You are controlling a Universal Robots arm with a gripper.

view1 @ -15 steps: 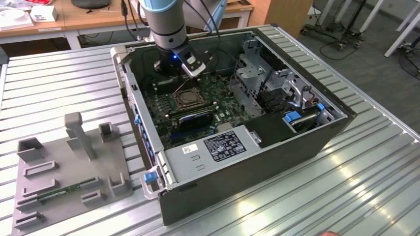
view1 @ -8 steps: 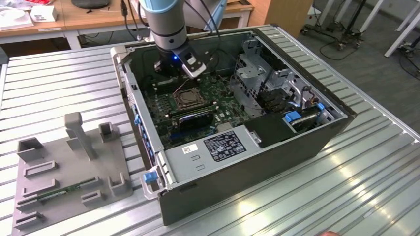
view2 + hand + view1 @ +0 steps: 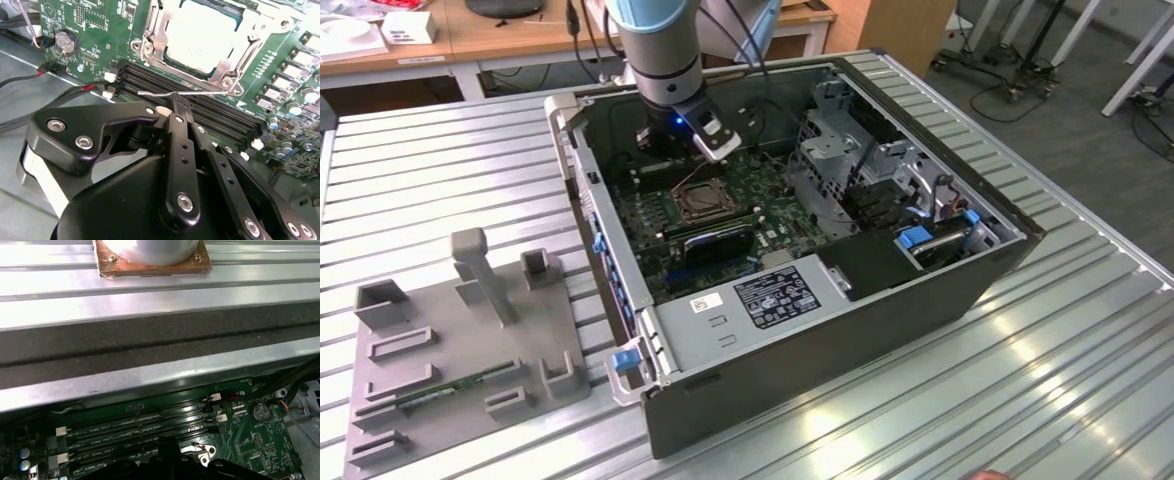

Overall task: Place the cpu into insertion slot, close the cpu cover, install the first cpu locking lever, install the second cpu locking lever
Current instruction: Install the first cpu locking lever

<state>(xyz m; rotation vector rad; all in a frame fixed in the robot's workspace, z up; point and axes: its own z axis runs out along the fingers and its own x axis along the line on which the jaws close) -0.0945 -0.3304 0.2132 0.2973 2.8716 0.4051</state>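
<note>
A ribbed metal table carries an open case at the middle of the exterior view. The arm reaches in from 12 o'clock. The green motherboard lies flat inside. There the slot sits just beside the tool, at about its 6 o'clock.

In the second wrist view the cover lies down around the cpu, which is seated in the slot, so the work appears to be at a lever step. The tool is narrow and looks pinched on the thin wire lever. The lever's long axis runs across the fingertips, at a slant over the memory slots. It reaches out over them from the cover's corner. Whether it is the first or second lever cannot be told.
</note>
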